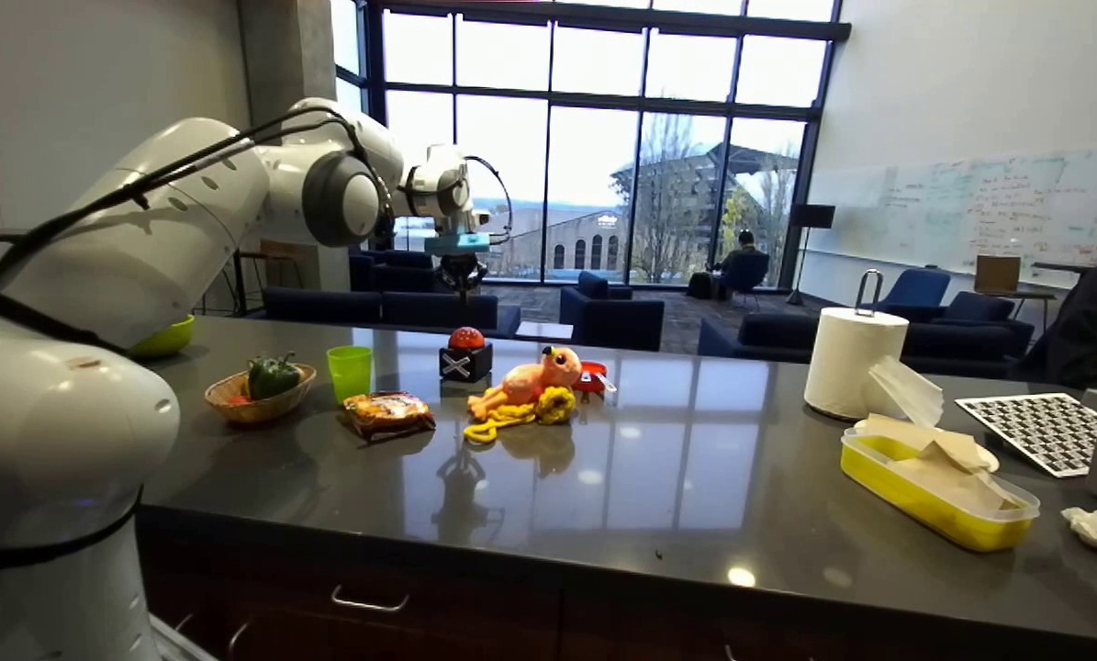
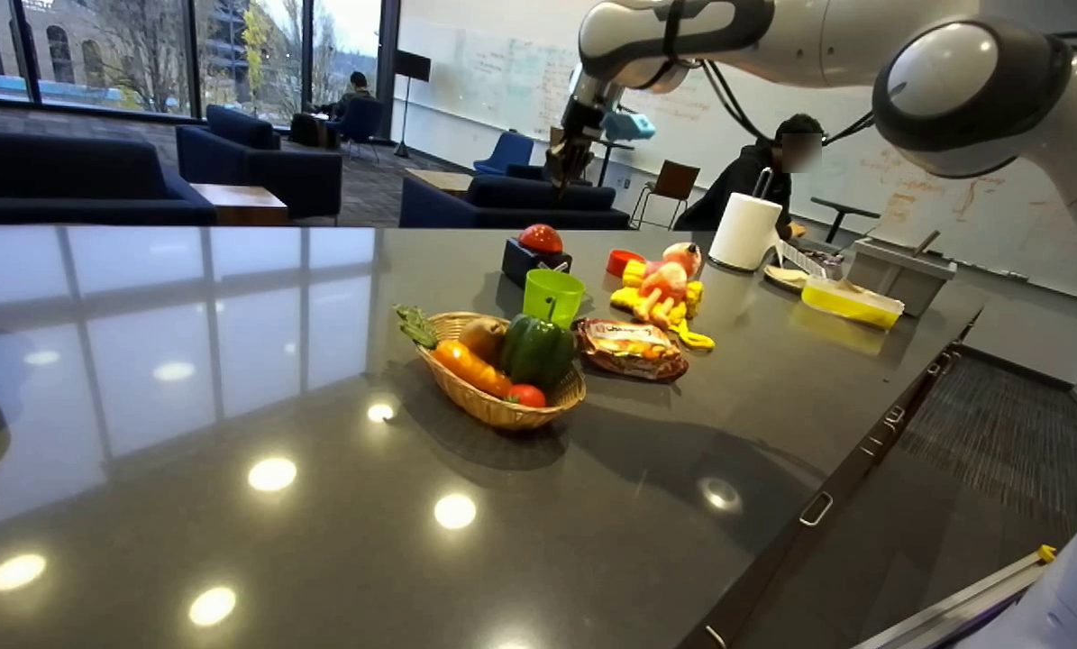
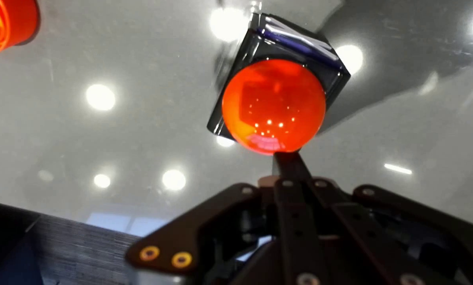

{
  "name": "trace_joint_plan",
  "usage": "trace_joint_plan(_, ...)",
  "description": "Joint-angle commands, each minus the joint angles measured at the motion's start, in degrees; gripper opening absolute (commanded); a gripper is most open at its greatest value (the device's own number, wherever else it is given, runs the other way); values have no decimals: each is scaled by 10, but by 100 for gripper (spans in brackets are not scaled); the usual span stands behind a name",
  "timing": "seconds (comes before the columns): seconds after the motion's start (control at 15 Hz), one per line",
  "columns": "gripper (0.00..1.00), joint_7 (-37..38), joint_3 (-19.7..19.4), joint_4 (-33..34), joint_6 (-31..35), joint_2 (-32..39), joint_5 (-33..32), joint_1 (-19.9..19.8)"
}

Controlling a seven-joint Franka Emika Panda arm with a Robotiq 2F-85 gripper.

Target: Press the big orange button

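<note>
The big orange button is a glossy orange-red dome on a dark boxy base with a silver cross mark. It stands upright on the counter and shows in both exterior views (image 1: 466,340) (image 2: 540,239). In the wrist view the button (image 3: 274,107) fills the upper middle. My gripper (image 1: 463,289) is shut and holds nothing. It points down above the dome, with a gap between the fingertips and the dome in both exterior views; it also shows there near the armchairs behind (image 2: 561,178). In the wrist view the closed fingertips (image 3: 287,158) overlap the dome's lower edge.
Near the button stand a green cup (image 1: 350,373), a pink plush bird (image 1: 534,378) on yellow yarn-like material, a red container (image 3: 10,23) and a snack packet (image 1: 387,413). A vegetable basket (image 2: 502,410) is closer to the arm's base. A paper towel roll (image 1: 851,358) stands farther along.
</note>
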Motion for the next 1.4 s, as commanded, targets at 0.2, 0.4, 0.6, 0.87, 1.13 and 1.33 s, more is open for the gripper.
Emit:
trace_joint_plan(0.2, 0, 91, -16, -203, 51, -173, 0, -15)
trace_joint_plan(0.4, 0, 145, -23, -282, 95, -221, -4, -19)
trace_joint_plan(0.6, 0, 176, -34, -364, 119, -268, -7, -17)
trace_joint_plan(0.87, 0, 161, -31, -479, 97, -338, 2, -25)
trace_joint_plan(1.13, 0, 154, -31, -603, 77, -420, 9, -34)
trace_joint_plan(1.33, 0, 150, -35, -701, 61, -494, 9, -42)
